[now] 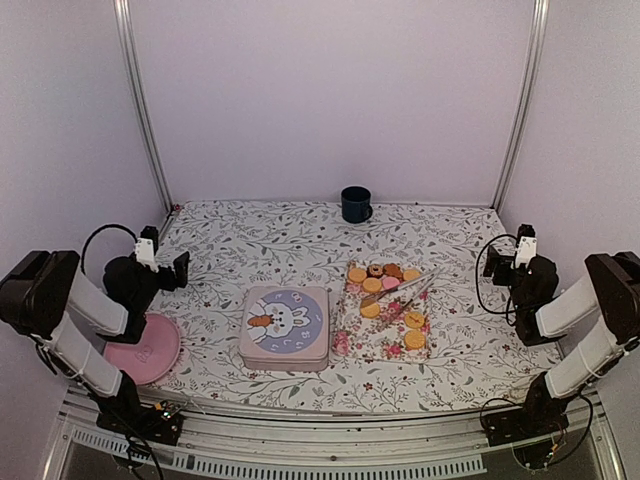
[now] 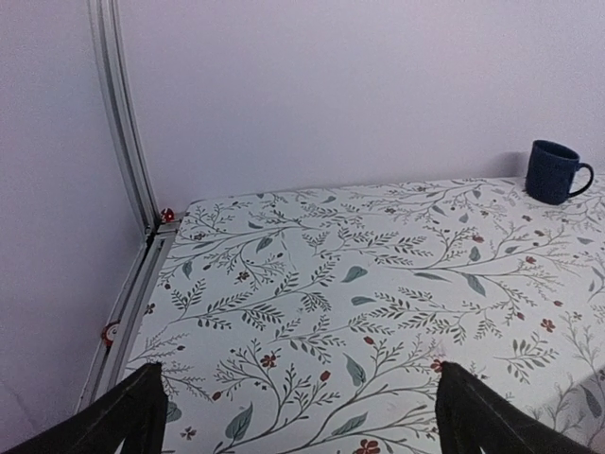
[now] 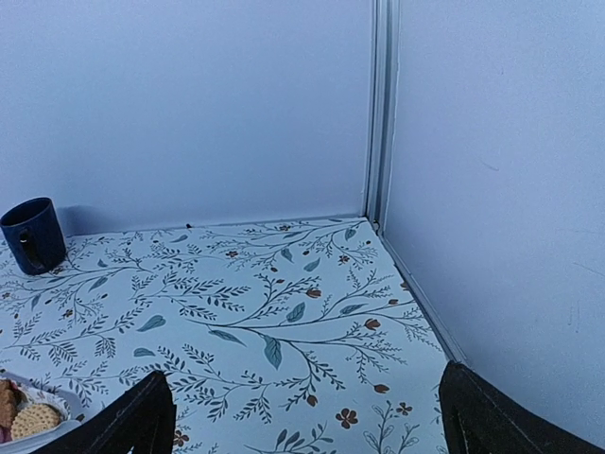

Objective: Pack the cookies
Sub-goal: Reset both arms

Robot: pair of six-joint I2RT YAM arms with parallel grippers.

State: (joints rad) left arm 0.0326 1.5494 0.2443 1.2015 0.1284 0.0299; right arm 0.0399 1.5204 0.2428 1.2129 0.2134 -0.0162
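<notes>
Several round cookies, mostly orange-tan with a pink and a dark brown one, lie on a floral tray right of centre, with metal tongs across them. One tan cookie shows at the lower left of the right wrist view. A closed square tin with a bunny lid sits left of the tray. My left gripper is open and empty at the far left. My right gripper is open and empty at the far right. Both are well away from the cookies.
A dark blue mug stands at the back centre; it also shows in the left wrist view and the right wrist view. A pink plate lies under the left arm. White walls and metal posts enclose the table.
</notes>
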